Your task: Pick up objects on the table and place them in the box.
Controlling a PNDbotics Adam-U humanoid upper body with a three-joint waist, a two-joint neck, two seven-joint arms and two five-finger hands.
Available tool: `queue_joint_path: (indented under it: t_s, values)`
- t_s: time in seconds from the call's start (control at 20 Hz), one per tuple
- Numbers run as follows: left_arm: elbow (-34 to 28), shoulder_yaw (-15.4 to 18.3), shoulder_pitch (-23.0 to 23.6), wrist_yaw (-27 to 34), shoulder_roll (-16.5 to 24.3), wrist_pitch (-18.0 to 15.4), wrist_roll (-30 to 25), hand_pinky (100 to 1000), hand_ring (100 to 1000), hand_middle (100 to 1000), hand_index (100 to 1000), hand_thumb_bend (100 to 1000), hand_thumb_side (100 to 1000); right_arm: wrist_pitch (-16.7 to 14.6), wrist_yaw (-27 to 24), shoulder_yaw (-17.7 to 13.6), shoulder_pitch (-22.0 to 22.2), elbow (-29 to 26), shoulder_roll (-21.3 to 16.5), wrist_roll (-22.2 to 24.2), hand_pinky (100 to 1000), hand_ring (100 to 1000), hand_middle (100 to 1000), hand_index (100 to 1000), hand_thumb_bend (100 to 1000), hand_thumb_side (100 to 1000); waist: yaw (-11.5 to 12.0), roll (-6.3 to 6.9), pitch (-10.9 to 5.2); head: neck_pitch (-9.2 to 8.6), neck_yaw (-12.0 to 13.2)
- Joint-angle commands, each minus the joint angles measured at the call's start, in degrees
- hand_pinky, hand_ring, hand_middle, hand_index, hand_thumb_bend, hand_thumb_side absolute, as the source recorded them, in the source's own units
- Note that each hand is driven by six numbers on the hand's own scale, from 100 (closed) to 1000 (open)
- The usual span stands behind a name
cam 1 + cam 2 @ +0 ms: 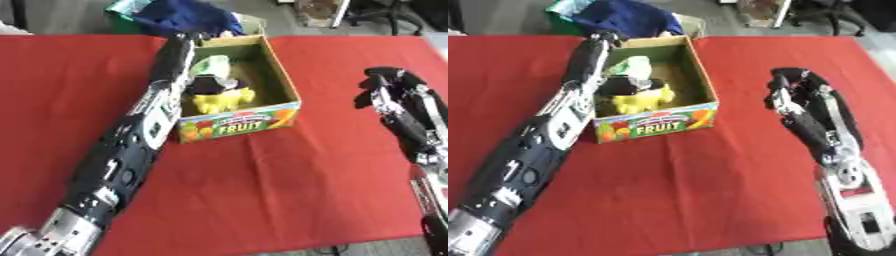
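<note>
Reaching along the left wall of the cardboard fruit box (241, 122), my left arm stretches from the lower left corner up toward twelve o'clock, and my left hand (188, 37) sits at the box's far left corner, against the rim; I cannot tell how its fingers are set there. The box stands on the red surface (289, 180), open at the top, its printed front facing me with the word FRUIT. Inside it lie a yellow toy (223, 100) near the front wall, with fingers of my left hand over it, and a pale green and white item (210, 65) just behind. My right hand (794, 87) rests at three o'clock of the box, well apart from it, fingers curled and holding nothing.
</note>
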Motion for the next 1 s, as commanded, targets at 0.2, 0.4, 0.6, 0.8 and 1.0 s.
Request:
queue_joint_path:
  t_s: [0.2,0.4,0.6,0.8,1.0]
  values:
    - [-17.3,-1.2,4.1,21.5,7.7,-0.9,-1.0,609,596,576,725,831,528,-0.1,-0.1,-0.7,-0.6,-0.9,-1.2,-0.3,522,527,558,723,100,444,0.8,0.38,-0.71,-0.71,-1.0]
    - [-30.6,-0.2,11.5,36.3,14.2,1.7,-0.1,591,569,547,699,725,486,-0.1,0.0,-0.8,-0.6,-1.0,-1.7,-0.3,523,527,558,721,100,445,1.6,0.68,-0.77,-0.65,-1.8]
    - [-41.1,2.6,21.0,46.9,18.2,2.5,1.7,580,551,528,686,696,479,-0.2,-0.1,-1.2,-0.6,-1.2,-2.1,-0.6,523,527,558,721,100,442,2.4,0.81,-0.89,-0.52,-2.1]
    - [-46.2,5.5,28.4,51.0,19.1,2.7,4.8,572,538,514,677,678,471,-0.2,-0.1,-1.3,-0.4,-1.2,-2.4,-0.9,523,527,557,720,100,443,3.4,0.85,-0.89,-0.12,-1.4]
    - [-47.7,6.8,33.0,52.2,18.7,2.3,6.5,569,536,512,675,668,467,-0.3,-0.2,-1.5,-0.3,-1.4,-2.3,-1.0,523,527,557,720,100,443,4.1,0.6,-0.89,0.09,-1.2]
